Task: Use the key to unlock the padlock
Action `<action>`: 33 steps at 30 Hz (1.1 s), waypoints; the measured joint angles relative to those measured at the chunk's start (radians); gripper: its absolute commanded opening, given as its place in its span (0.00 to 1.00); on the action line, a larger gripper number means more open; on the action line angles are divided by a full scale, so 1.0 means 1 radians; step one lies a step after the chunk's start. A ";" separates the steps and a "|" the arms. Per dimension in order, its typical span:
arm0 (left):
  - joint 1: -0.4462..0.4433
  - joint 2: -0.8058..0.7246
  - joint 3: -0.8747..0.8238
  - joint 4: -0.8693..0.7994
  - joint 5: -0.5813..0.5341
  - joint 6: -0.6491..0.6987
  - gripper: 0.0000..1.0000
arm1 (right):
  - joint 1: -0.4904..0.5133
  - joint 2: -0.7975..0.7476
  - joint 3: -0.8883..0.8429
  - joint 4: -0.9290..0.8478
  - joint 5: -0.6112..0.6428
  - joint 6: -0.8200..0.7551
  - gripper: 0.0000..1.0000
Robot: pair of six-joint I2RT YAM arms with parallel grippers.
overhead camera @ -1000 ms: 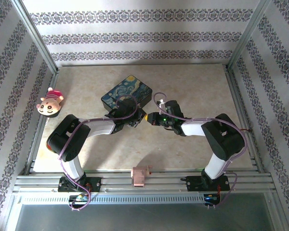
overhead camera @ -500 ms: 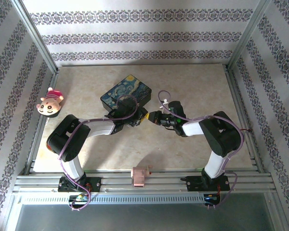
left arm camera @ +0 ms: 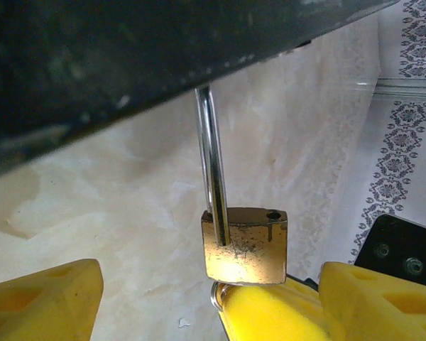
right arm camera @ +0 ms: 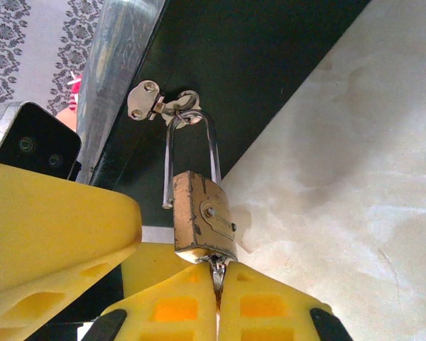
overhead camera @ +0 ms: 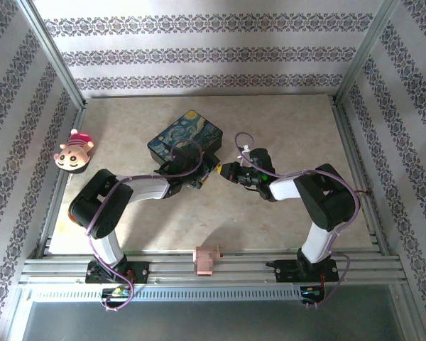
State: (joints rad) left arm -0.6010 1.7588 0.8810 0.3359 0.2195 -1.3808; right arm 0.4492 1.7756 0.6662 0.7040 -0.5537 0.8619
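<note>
Beige surface (right arm camera: 341,142): your right gripper (right arm camera: 216,288) clenches its jaws on the key (right arm camera: 214,270) under the padlock (right arm camera: 202,220) mid-frame; left gripper (overhead camera: 206,172), jaws released.

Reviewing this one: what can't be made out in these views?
- Key: right wrist view, nearly all hidden between the fingers of the right hand.
- Padlock: top view, too small to see.
- Shackle: left wrist view, top hidden behind the dark box.
</note>
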 measured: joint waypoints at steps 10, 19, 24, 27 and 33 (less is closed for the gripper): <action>0.000 0.000 0.024 0.000 -0.066 0.023 0.79 | 0.041 0.000 0.058 -0.082 0.038 -0.057 0.00; 0.000 0.021 0.066 -0.006 -0.095 0.045 0.59 | 0.060 0.000 0.092 -0.144 0.061 -0.114 0.00; 0.000 0.036 0.067 -0.033 -0.103 0.054 0.38 | 0.067 0.000 0.099 -0.166 0.076 -0.137 0.00; 0.000 0.038 0.067 -0.046 -0.104 0.058 0.30 | 0.073 -0.003 0.101 -0.183 0.087 -0.151 0.00; 0.000 0.038 0.067 -0.047 -0.088 0.064 0.19 | 0.084 -0.032 0.101 -0.234 0.124 -0.179 0.06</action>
State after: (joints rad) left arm -0.6006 1.7966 0.9478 0.2890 0.1314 -1.3167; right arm 0.5331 1.7439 0.7677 0.4698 -0.4301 0.6827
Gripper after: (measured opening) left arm 0.275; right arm 0.042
